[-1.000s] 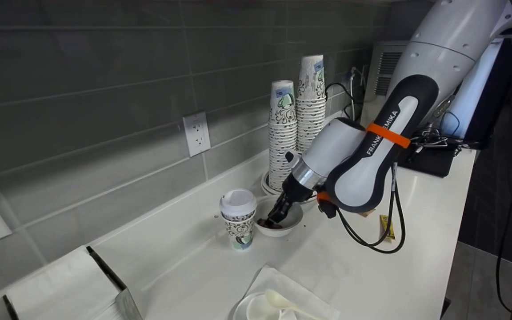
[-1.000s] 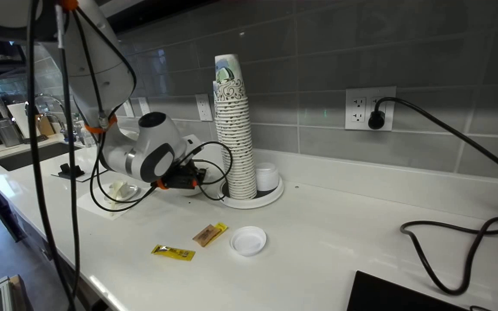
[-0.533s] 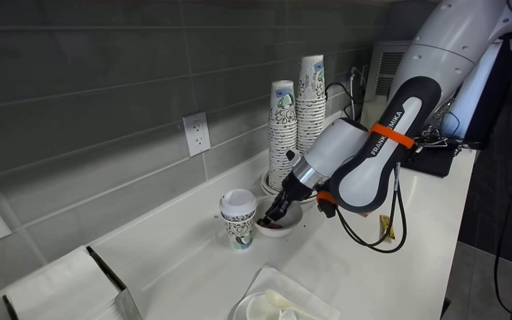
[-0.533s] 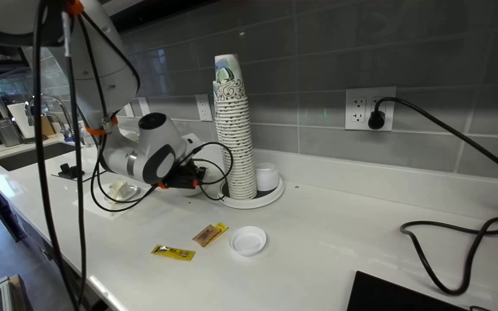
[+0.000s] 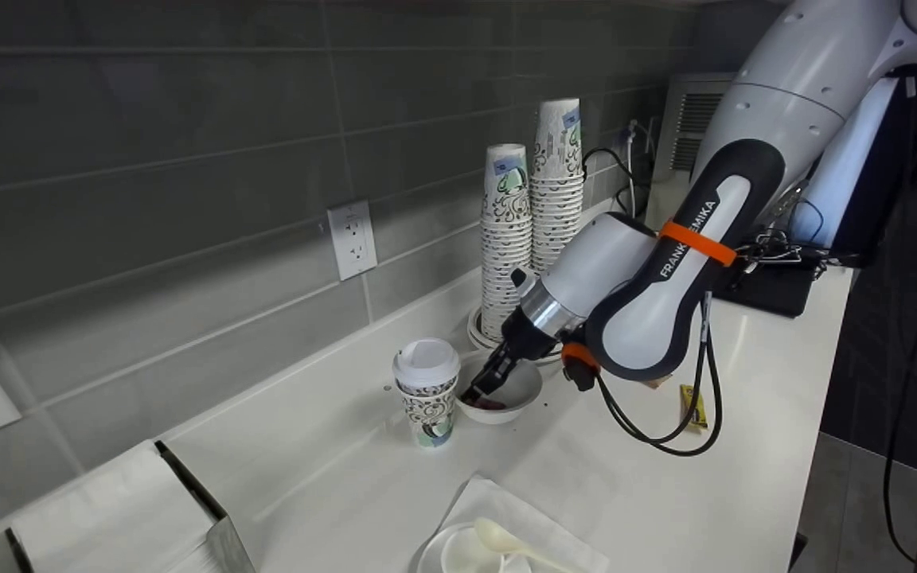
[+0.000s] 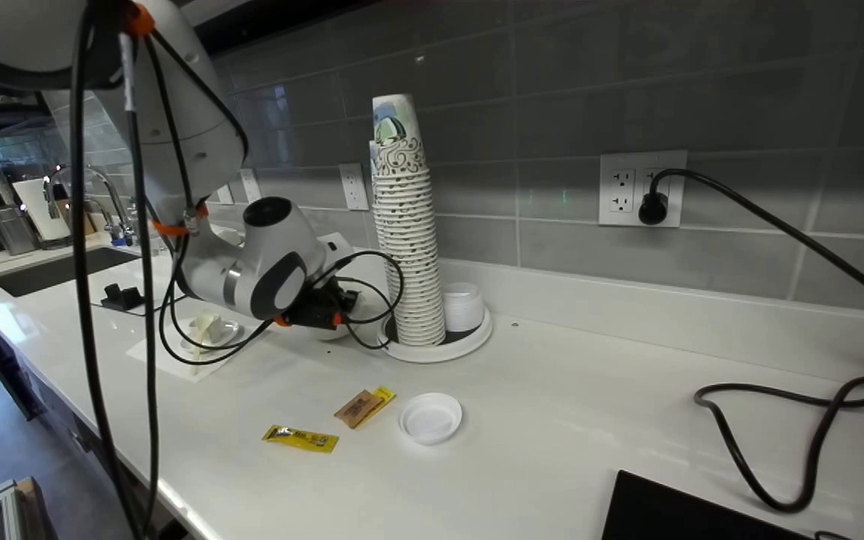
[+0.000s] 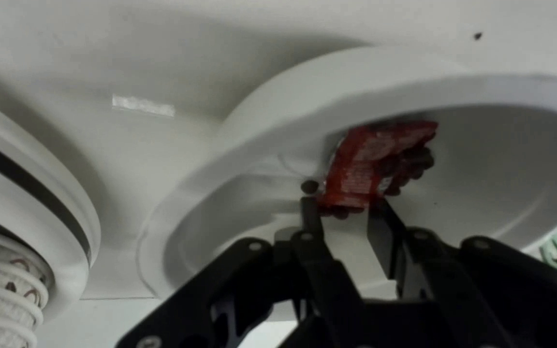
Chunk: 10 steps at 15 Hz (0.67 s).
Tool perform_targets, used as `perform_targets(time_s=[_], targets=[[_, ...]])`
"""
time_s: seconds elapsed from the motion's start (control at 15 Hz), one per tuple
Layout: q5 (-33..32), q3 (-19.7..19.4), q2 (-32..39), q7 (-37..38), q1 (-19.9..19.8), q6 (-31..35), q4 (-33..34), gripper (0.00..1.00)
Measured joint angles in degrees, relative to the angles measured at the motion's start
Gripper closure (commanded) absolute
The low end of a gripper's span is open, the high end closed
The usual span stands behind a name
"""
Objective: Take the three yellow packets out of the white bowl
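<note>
Below grey tiles (image 5: 188,223), white counter (image 5: 665,509); white bowl (image 5: 517,397)

My fingertips (image 5: 471,394) have shifted within the white bowl (image 5: 524,388).
They now sit nearer the lidded cup (image 5: 429,402); my cables (image 6: 81,240) hang farther right in an exterior view.

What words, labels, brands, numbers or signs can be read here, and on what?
"FRANK" and "EMIKA": on the arm, split by the orange band.
Red packet: print too blurred to read.
Yellow packets, tan packet: any print too small to read.
Blue patches on cups: too small to read.
</note>
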Motion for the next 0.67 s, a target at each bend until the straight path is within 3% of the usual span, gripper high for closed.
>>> perform_targets(time_s=[0.2,0.4,0.67], targets=[[0.00,-0.91,0.41,0.88,0.78,0.00,0.62,0.87],[0.00,-0.85,0.85,1.53,0.85,0.03,0.99,1.00],[0.00,-0.79,1.42,1.88,0.89,0.06,1.44,1.00]])
